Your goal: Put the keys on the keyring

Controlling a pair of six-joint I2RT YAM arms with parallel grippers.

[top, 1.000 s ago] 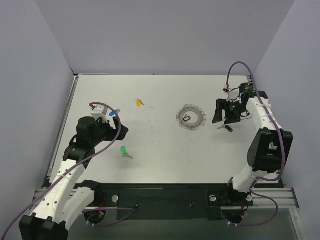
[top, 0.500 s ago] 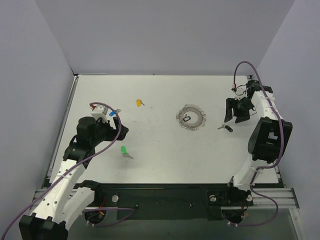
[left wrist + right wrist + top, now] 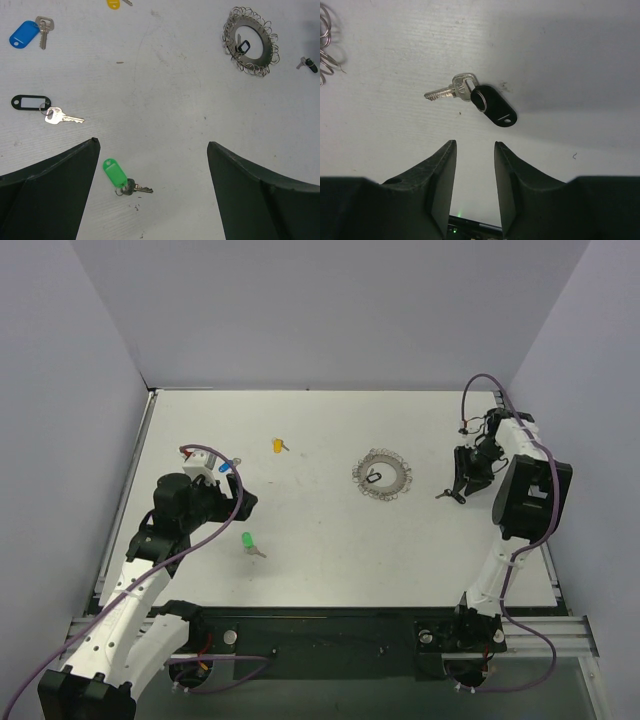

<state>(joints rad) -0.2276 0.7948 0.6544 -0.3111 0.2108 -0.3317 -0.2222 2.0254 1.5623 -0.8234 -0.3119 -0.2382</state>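
The keyring (image 3: pixel 382 475) lies flat at centre right, a black-capped key inside it (image 3: pixel 243 46); it also shows in the left wrist view (image 3: pixel 251 47). A second black-capped key (image 3: pixel 450 495) lies right of the ring. My right gripper (image 3: pixel 463 478) hovers just beside this key (image 3: pixel 493 106), narrowly open and empty (image 3: pixel 474 143). My left gripper (image 3: pixel 152 143) is wide open and empty above the green key (image 3: pixel 116 173), which also shows in the top view (image 3: pixel 247 541). The blue key (image 3: pixel 226 466) and yellow key (image 3: pixel 277 446) lie at the far left. Another black-tagged key (image 3: pixel 30 103) lies by the left finger.
White table (image 3: pixel 320 550) enclosed by grey walls behind and at both sides. The right arm's upper link (image 3: pixel 528 498) stands close to the right wall. The arm bases and a black rail (image 3: pixel 320 625) run along the near edge.
My right wrist swung right and back from the black key, turned, and has come closer to it again. The key has stayed on the table. The left arm has not moved.
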